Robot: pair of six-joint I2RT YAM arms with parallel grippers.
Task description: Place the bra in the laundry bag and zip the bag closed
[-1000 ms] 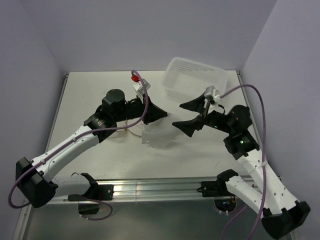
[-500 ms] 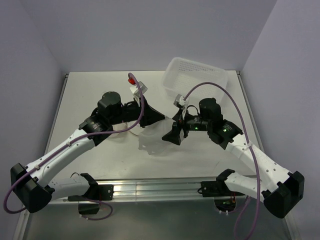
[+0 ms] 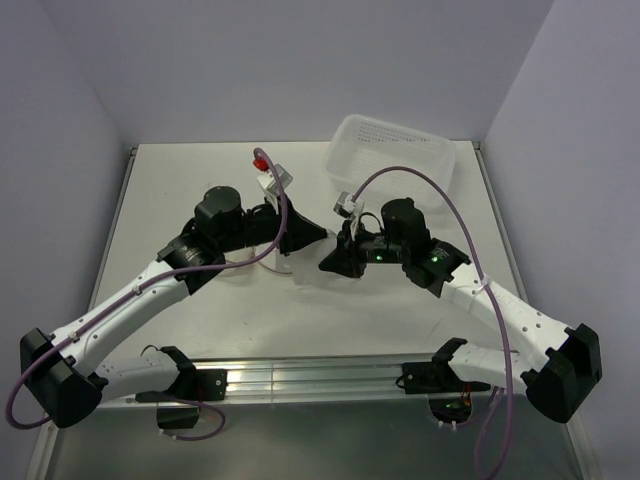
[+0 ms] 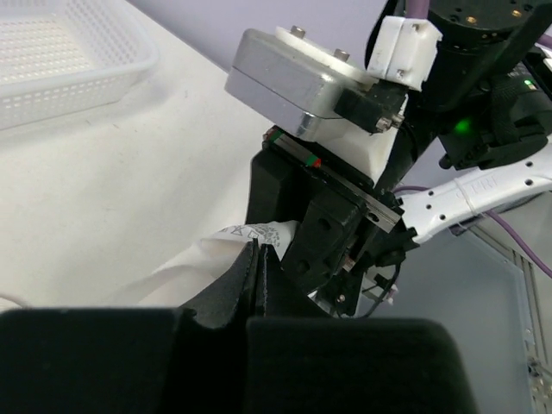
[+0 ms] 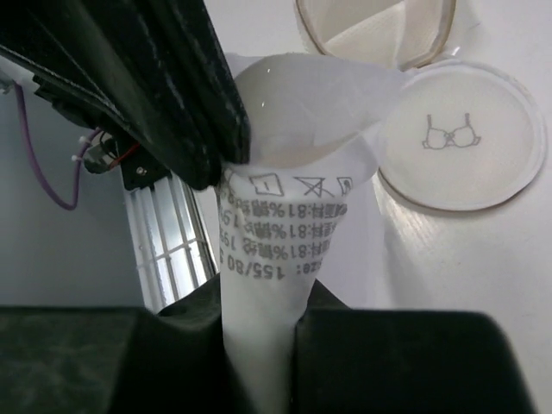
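Across the middle of the white table (image 3: 180, 200) we see the left arm (image 3: 130, 300) and the right arm (image 3: 500, 310) reaching inward until their wrists nearly meet, each trailing a purple cable (image 3: 440, 178). At the far right corner sits the white perforated basket (image 3: 395, 150), well apart from where the hands work. Below the right wrist camera the laundry bag (image 5: 371, 26) lies on the table with its beige-rimmed mouth open upward, and its round lid (image 5: 483, 164) is flopped flat just beside it, touching the rim. From above we cannot make the bag out clearly, as the left arm covers most of it. Between the two hands hangs the bra (image 5: 293, 103), raised off the table above and a little aside of the open bag, not inside it. The left gripper (image 3: 318, 235) has its jaws pressed together on one rounded fold of the white fabric. The right gripper (image 5: 263, 345) is clamped on the strip hanging below that fold, its two black fingers squeezing the cloth from both sides. On that strip we can read the printed care label (image 5: 285, 233), with washing symbols and rows of text. Smallest of all is the dark bra icon (image 5: 450, 132) printed on the lid.
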